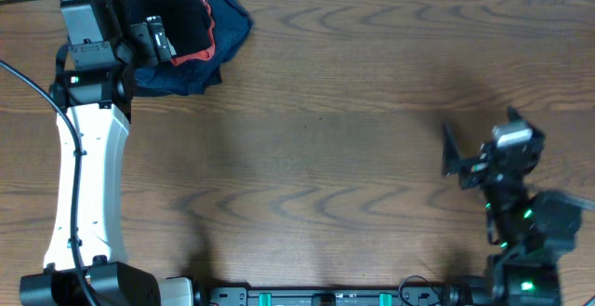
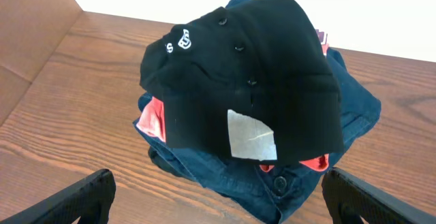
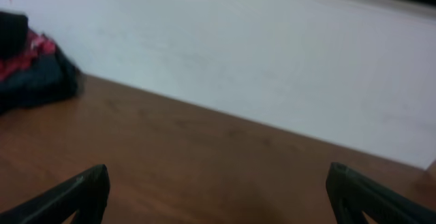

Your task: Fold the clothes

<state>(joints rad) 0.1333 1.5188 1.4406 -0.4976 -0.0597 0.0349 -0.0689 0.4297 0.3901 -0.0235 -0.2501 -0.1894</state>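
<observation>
The black shirt point(image 2: 266, 67) lies bunched on top of a pile at the table's far left corner point(image 1: 172, 13). It shows a small white logo point(image 2: 182, 41), a row of buttons and a white label point(image 2: 251, 135). My left gripper point(image 2: 216, 200) is open and empty, hovering just in front of the pile; in the overhead view it point(image 1: 153, 38) sits at the pile's left edge. My right gripper point(image 3: 216, 197) is open and empty, high over bare wood at the right side of the table point(image 1: 456, 153). The pile shows small at the far left of the right wrist view point(image 3: 27, 67).
Under the black shirt lie a red garment point(image 2: 153, 118) and a dark navy garment with a button point(image 2: 354, 115). A white wall edge runs behind the pile. Wood tabletop point(image 1: 335, 157) stretches between the two arms.
</observation>
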